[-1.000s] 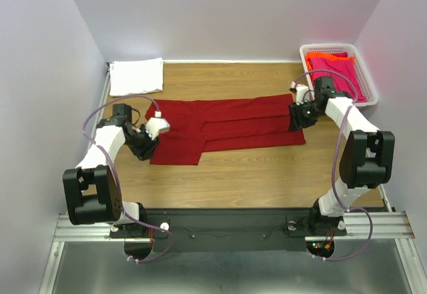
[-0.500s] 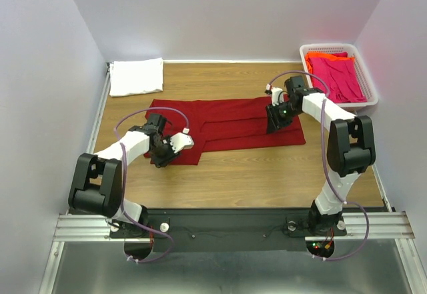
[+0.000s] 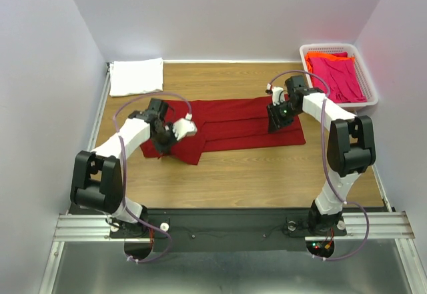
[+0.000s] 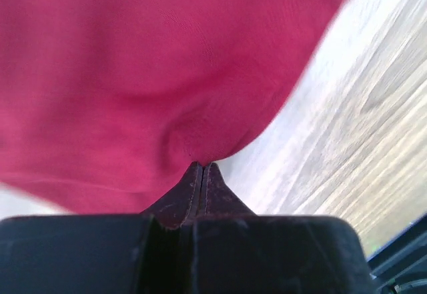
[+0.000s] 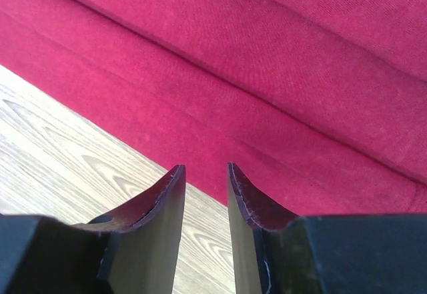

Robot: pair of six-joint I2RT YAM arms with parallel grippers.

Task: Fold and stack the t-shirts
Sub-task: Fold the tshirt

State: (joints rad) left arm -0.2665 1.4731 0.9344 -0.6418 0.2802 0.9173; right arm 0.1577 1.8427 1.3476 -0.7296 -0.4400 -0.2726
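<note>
Left gripper was pinched shut on the left end of the dark red shirt, with cloth bunched right at the tips. Right gripper sat over an edge near the shirt's right end, fingers slightly apart and gripping nothing. The shirt lay stretched across the table.

Large shirt lies central, folded shirt far-left, basket far-right.
</note>
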